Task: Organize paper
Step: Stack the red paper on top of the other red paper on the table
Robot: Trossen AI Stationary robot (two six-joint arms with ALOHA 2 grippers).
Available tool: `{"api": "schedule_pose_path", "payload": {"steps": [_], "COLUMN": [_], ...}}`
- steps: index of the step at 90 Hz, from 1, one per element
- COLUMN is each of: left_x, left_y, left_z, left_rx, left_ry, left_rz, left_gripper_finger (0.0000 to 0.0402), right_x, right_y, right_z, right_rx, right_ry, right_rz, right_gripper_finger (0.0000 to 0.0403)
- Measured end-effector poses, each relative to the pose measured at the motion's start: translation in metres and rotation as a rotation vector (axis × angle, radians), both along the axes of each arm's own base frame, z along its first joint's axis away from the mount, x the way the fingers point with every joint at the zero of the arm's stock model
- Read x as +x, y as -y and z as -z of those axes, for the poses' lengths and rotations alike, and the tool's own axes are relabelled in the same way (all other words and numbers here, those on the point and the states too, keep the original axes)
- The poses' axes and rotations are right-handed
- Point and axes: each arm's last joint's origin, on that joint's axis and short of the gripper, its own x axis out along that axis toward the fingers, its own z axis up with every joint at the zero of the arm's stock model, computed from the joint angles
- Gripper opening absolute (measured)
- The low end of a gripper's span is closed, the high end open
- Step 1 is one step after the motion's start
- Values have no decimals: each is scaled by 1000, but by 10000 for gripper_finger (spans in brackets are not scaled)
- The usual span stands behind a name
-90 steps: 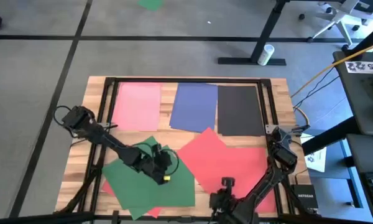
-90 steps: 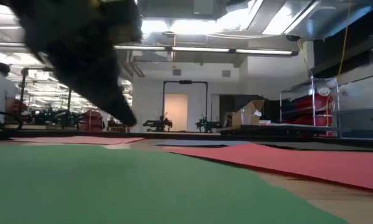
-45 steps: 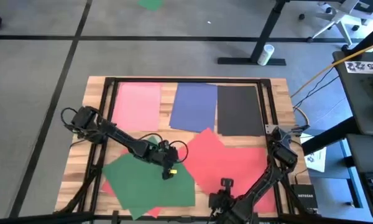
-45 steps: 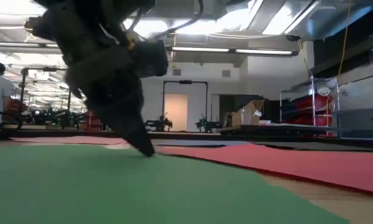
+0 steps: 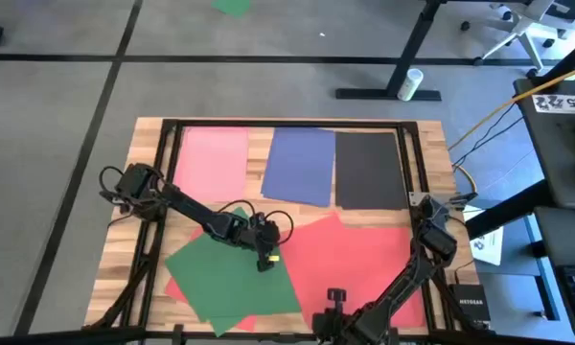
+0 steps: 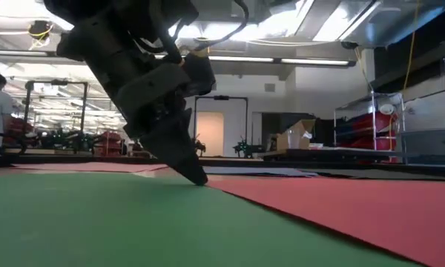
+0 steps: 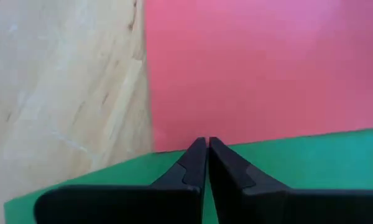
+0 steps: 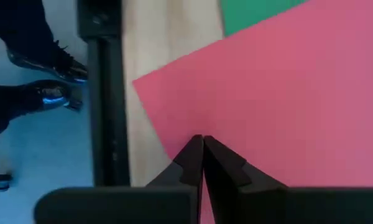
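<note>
Pink (image 5: 211, 163), blue (image 5: 302, 165) and black (image 5: 369, 171) paper sheets lie flat in a row along the table's far side. A red sheet (image 5: 359, 254) lies at the near right and a green sheet (image 5: 225, 278) at the near left, over another red sheet (image 5: 172, 286). My left gripper (image 5: 265, 259) stands shut with its tips on the green sheet's right side. My right gripper (image 5: 324, 316) is shut, low over the red sheet by the table's near edge. My left gripper presses its shut fingertips (image 7: 199, 152) down on the green sheet's edge (image 7: 137, 163), where it borders the red sheet. The fingers slant down from the table's left. The sheet lies flat on the table. My right gripper sets its shut fingertips (image 8: 196, 152) on the red sheet near its near-left corner (image 8: 165, 106). The fingers point toward the table's left. The sheet lies flat.
A black frame (image 5: 287, 125) runs around the wooden tabletop; one of its rails (image 8: 105, 93) lies close beside the red sheet's corner. A person's shoes (image 8: 31, 74) show on the floor beyond the near edge. Bare wood (image 7: 62, 93) lies beyond the green sheet.
My left gripper has gone toward the table's right and a little farther in, staying low, and the green sheet has slid and turned flat on the table with it. My right gripper has shifted toward the near left, and the red sheet has turned flat, its far corner drawing nearer.
</note>
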Motion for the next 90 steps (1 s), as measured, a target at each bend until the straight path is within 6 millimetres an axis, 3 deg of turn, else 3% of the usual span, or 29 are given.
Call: {"api": "schedule_pose_path", "payload": {"steps": [12,24,65,78,90], "left_x": [0,0,-4,-10,-24], "left_y": [-1,-1,11,25,45], "left_z": [0,0,0,-2,-9], "left_rx": [5,7,17,2,-15], "left_ry": [1,1,2,-2,-27], "left_rz": [-5,-5,26,60,105], "left_gripper_finger": [0,0,0,0,0], "right_x": [8,16,51,59,61], "right_y": [0,16,127,157,169], "right_z": [-16,-24,-30,-24,-19], "right_rx": [-58,-189,-589,-615,-549], "right_ry": [69,87,-168,-258,-305], "right_rz": [-5,54,297,290,253], "right_gripper_finger": [0,0,0,0,0]}}
